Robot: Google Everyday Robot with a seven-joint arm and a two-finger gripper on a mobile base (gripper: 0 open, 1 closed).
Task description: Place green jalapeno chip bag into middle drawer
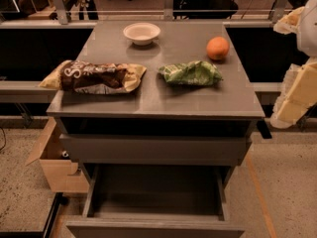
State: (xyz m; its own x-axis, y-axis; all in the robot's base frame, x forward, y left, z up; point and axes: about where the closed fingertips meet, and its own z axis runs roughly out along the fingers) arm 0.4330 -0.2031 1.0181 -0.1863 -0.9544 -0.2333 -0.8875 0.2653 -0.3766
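Gray cabinet top with snacks, a drawer pulled out below.
The green jalapeno chip bag lies right of centre on the top, beside a brown-and-yellow chip bag, near an orange and a white bowl. The middle drawer stands open at bottom centre. The gripper hangs at the right edge; it is open.

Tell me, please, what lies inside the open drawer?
The wide gray middle drawer shows only dark bare floor, its rear hidden beneath the cabinet. The claw hangs at the right edge.
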